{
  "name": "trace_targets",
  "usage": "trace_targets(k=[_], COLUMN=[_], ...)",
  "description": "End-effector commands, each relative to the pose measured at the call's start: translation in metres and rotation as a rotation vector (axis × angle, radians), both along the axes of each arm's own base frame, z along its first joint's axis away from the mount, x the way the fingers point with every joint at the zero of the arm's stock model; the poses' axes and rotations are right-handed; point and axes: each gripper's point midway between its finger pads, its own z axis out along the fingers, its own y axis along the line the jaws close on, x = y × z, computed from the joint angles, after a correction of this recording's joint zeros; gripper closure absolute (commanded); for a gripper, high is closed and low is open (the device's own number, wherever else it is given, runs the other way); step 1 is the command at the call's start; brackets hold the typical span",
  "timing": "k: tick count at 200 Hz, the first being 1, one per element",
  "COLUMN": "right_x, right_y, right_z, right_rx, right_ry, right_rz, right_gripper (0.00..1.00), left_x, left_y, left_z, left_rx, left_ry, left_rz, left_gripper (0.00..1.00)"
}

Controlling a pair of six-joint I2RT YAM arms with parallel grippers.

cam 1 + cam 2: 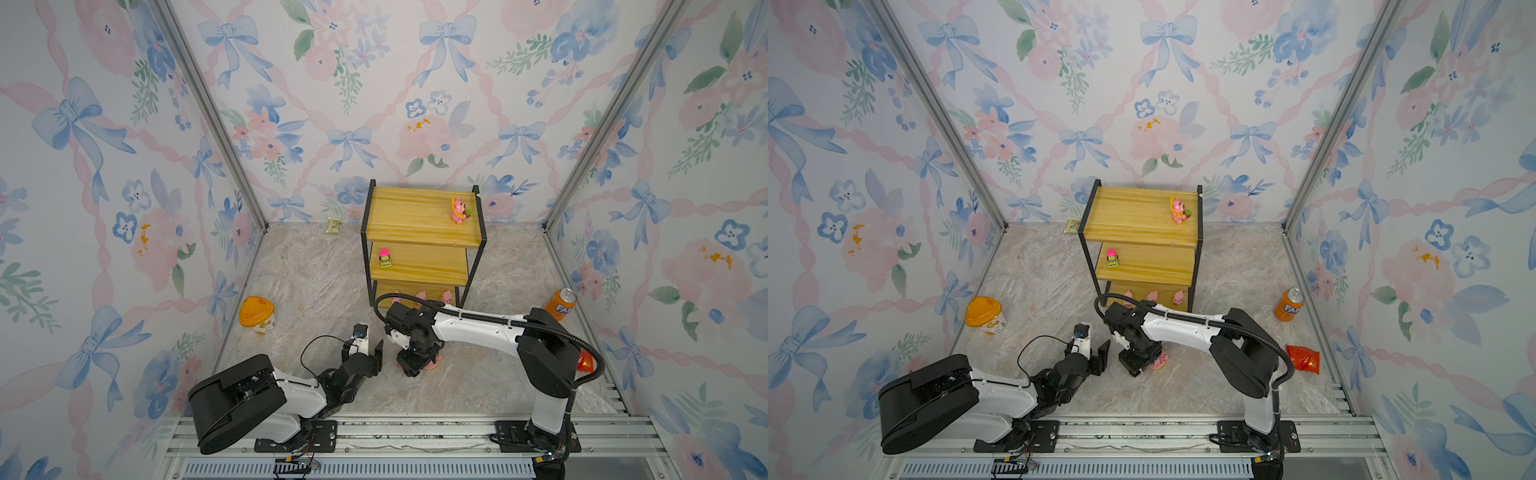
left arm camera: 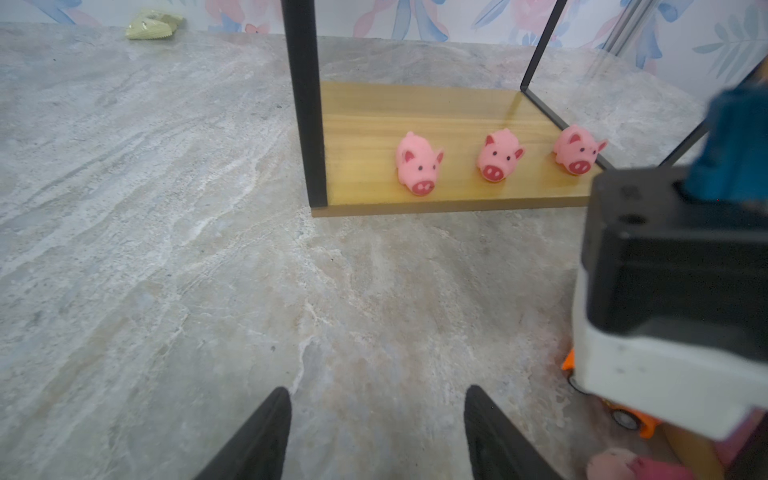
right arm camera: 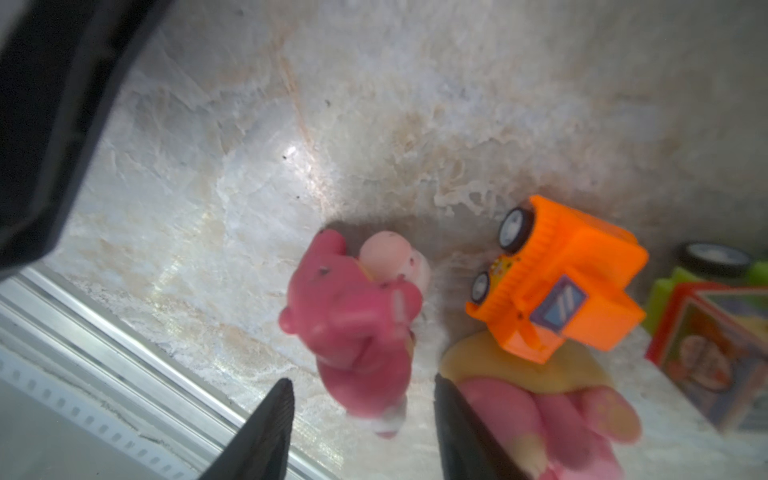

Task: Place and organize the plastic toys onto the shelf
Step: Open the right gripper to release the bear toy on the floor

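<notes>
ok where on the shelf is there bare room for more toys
The top wooden board is bare left of the pink cartoon figurine near its right edge. The middle board is bare right of the pink-green toy car. The bottom board has its front edge crowded by three pink pigs; only the strip behind them is free.

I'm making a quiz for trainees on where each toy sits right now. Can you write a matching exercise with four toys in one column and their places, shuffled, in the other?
Toys:
1. three pink pigs
2. pink-green car
3. pink and yellow figurine
4. orange car

Places:
A. top board of the shelf
B. tabletop, off the shelf
C. bottom board
D. middle board

Pairs: 1-C, 2-D, 3-A, 4-B.
</notes>
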Motion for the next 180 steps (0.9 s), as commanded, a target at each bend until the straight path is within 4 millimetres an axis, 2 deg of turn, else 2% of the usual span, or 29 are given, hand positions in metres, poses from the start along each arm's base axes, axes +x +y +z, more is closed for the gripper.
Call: trace_targets(k=[1, 42, 99, 136, 180], right_x=[-0.001, -0.009, -0.015, -0.013, -0.013], right_y=[-0.001, -0.011, -0.010, -0.012, -0.011], right_z=[0.010, 0.013, -0.003, -0.016, -0.023], right_rx=[0.015, 0.025, 0.026, 0.004, 0.003], right_ry=[-0.042, -0.059, -0.026, -0.013, 0.010], right_rz=[0.013, 0.004, 0.042, 0.059, 0.076], right_gripper=[0.35, 0.34, 0.42, 0.53, 0.56], left_x=[0.000, -0.002, -0.003, -0.007, -0.008], left_y=[0.002, -0.002, -0.015, -0.022, -0.030], left_z=[-0.002, -0.002, 0.002, 0.001, 0.000], left_rx=[0.007, 0.009, 0.010, 0.014, 0.017], left_ry=[0.005, 0.008, 0.003, 0.005, 0.008], left_rz=[0.014, 0.003, -0.038, -0.066, -0.075], left_gripper=[0.33, 0.33, 0.33, 0.33, 0.33])
